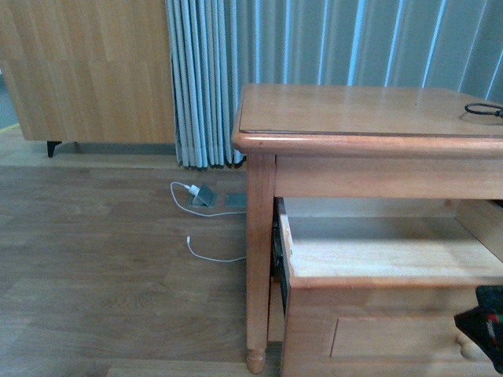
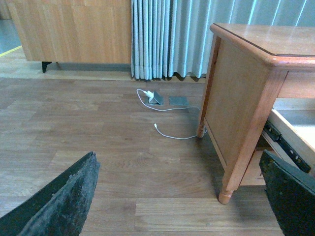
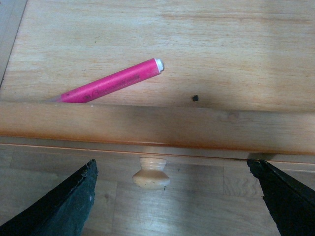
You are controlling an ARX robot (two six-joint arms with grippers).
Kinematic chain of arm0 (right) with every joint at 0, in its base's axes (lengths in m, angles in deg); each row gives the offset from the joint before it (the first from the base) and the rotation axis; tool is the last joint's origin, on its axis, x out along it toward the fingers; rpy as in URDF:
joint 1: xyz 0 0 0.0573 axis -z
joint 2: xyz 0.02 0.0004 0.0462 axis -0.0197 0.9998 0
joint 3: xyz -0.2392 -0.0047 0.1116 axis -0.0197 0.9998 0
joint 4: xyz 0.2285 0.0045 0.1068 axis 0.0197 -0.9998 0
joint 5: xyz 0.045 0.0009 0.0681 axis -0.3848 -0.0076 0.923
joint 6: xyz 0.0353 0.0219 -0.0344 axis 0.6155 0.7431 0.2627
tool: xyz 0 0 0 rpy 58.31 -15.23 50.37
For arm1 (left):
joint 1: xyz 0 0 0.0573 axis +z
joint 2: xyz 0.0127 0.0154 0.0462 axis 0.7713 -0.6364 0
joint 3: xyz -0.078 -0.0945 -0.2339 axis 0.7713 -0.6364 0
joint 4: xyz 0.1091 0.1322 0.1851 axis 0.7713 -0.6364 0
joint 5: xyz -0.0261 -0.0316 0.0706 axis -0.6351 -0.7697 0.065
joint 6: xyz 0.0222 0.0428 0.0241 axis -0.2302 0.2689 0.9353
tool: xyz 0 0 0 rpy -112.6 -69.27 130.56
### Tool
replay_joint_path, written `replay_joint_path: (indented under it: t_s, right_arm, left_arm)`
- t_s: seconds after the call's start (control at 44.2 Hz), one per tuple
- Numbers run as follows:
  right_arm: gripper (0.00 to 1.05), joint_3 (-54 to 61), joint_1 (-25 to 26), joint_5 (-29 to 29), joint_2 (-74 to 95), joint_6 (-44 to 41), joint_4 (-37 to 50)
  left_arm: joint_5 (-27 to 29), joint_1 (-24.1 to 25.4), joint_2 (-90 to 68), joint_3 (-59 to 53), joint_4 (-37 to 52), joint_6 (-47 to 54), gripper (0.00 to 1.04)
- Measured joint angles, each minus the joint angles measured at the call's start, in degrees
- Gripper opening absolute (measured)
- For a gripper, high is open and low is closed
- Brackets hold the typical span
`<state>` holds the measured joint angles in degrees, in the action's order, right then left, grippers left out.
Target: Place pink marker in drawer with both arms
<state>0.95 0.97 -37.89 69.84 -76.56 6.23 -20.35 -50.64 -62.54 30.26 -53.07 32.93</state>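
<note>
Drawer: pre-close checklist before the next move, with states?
1. Marker lies inside drawer, on its floor: ok.
2. Marker free of the right gripper: ok, fingers spread and empty.
3. Knob between the right fingers, not gripped: ok.
4. Drawer open: ok, front view agrees.
5. Left gripper empty, away from drawer: ok.
6. Marker clear of the front wall: cannot tell, one end hidden behind it.
</note>
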Motion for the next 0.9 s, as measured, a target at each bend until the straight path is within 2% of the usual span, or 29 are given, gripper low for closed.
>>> replay_joint_path:
  t_s: [0.271,0.611,0.905]
  right_arm:
    - [0.96,-10.91,-0.90,-5.92,13.73,1.11,11.98]
    - [0.96,-24.15,-1.53,-7.19,26.86,2.99,20.15]
    - [0.96,-27.71,-1.88,-7.82,31.36,3.65,24.15]
  left_arm:
    - [0.02,0.00,0.00,0.00,0.00,0.00,0.99]
    - [0.00,0.00,0.00,0.00,0.00,0.00,0.99]
    - [0.00,0.00,0.00,0.00,0.00,0.00,0.99]
